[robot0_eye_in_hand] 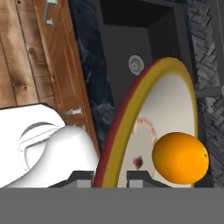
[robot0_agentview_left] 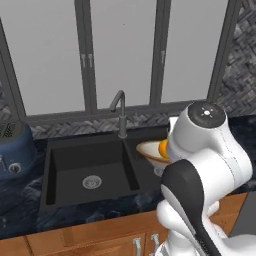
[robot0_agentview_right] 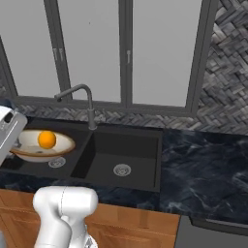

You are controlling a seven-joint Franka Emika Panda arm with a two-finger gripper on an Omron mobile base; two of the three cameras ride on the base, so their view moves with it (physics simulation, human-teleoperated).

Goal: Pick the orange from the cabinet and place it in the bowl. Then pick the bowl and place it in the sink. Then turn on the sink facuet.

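Pincer (robot0_eye_in_hand: 109, 177) clamped tight on the bowl (robot0_agentview_right: 29, 152) rim, one finger either side, so it carries level. The orange (robot0_agentview_right: 47, 139) rides inside, and the bowl hangs over the sink (robot0_agentview_right: 145, 133) basin nearest the arm, just beside the faucet (robot0_agentview_right: 85, 99), ready to lower.

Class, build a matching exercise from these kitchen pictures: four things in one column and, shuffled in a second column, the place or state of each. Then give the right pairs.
Things
1. small round bright-orange orange
2. shallow tan-rimmed cream bowl
3. slim dark-grey gooseneck faucet
4. round silver drain

Places or states
A. at the back edge of the black sink, before the window
B. lying inside the bowl
C. on the floor of a bare basin
D. rim pinched by the gripper, over a basin

Pairs: 1-B, 2-D, 3-A, 4-C
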